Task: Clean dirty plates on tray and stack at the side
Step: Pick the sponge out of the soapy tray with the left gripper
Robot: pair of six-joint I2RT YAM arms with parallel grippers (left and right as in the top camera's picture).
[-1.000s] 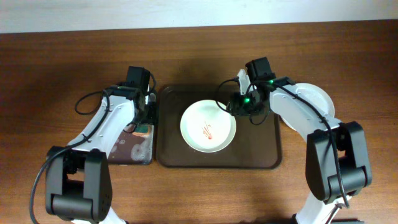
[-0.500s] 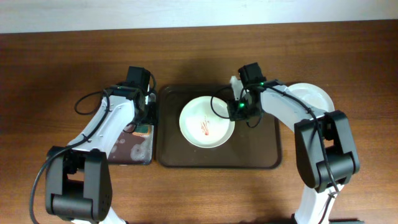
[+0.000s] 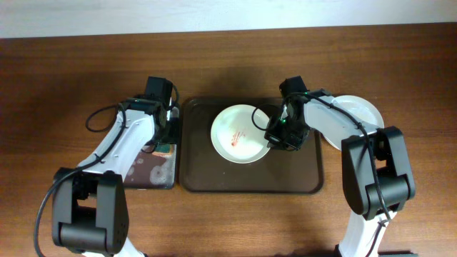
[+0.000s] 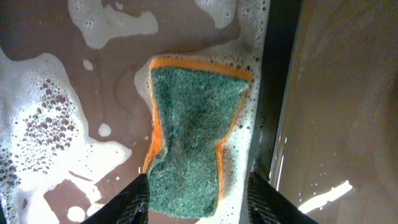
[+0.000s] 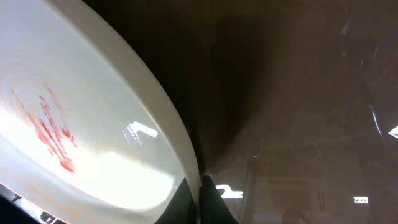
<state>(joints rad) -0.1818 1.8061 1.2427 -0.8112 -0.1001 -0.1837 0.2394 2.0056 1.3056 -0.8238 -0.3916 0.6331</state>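
**White smeared plate pinched at its rim on the brown tray**

We see the smeared plate inside the tray, close to the far rim and a little left of centre, with red streaks across its face. The right gripper meets it at the right-hand edge. In the right wrist view the white rim runs down between the two dark fingers, which press on it from either side. We therefore read the tool as clamped on the plate. We cannot tell whether the plate rests flat on the tray floor or is tipped.

A second plate lies on the table just beside the tray's right rim, partly covered by the right arm.

The left gripper hangs over the narrow black tray, which holds suds. Its fingers are spread wide and flank the near end of the green-and-orange sponge without squeezing it.

Compared with one second earlier, the smeared plate has moved towards the tray's far rim and slightly to the right. The right gripper, then at the plate's upper right, now sits at its right edge. The left arm, the sponge and the second plate are where they were.
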